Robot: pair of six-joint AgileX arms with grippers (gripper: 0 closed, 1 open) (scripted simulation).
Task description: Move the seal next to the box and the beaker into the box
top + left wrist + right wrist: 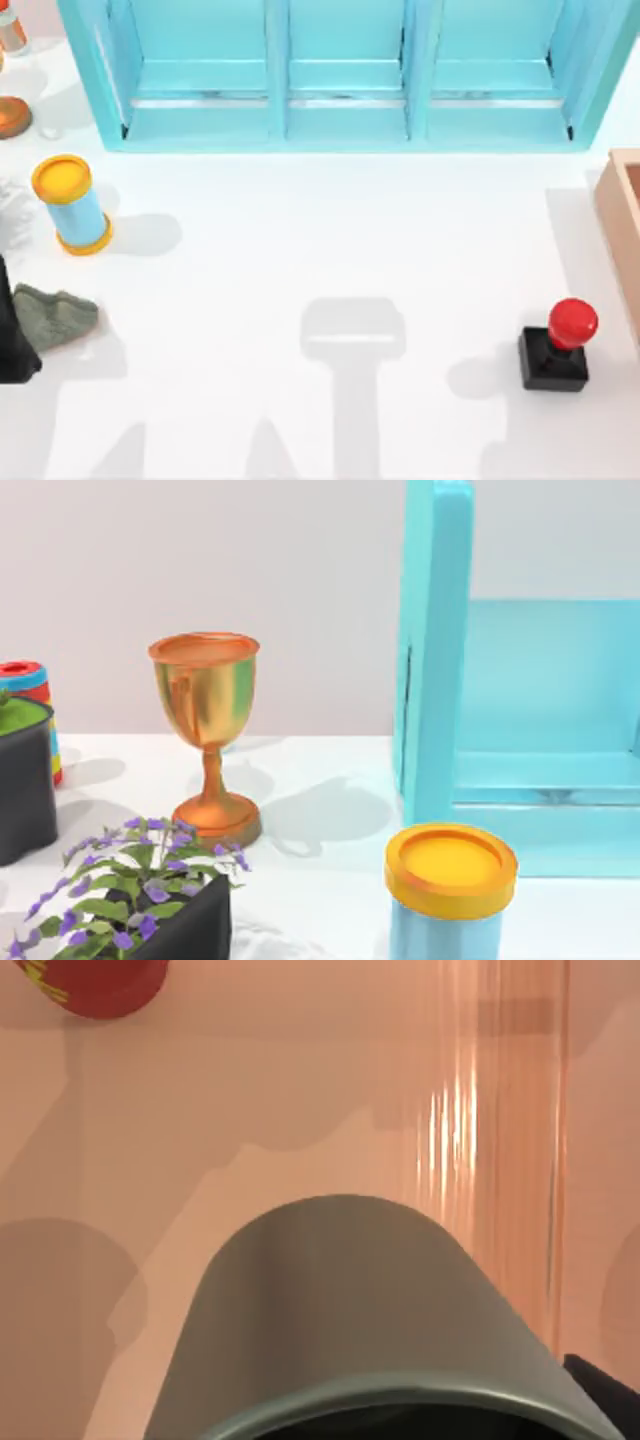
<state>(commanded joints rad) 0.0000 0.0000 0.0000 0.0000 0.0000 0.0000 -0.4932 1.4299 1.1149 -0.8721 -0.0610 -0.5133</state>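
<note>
The dark olive-grey beaker (350,1310) looms close in the right wrist view, its rim toward the camera, above the tan inner surface of the box (300,1090). My right gripper (390,1428) is shut on the beaker, and a dark finger (605,1395) edges in beside it. In the top view the tan box (622,215) is cut off at the table's right edge. The seal (556,348), a black block with a red knob, stands upright on the table just left of the box's near end, apart from it.
A turquoise shelf unit (340,70) spans the back. At the left stand a blue cylinder with yellow ends (72,205), a copper goblet (207,730), a purple-flowered planter (150,900) and a grey-green lump (55,315). A red object (95,985) lies beyond the beaker.
</note>
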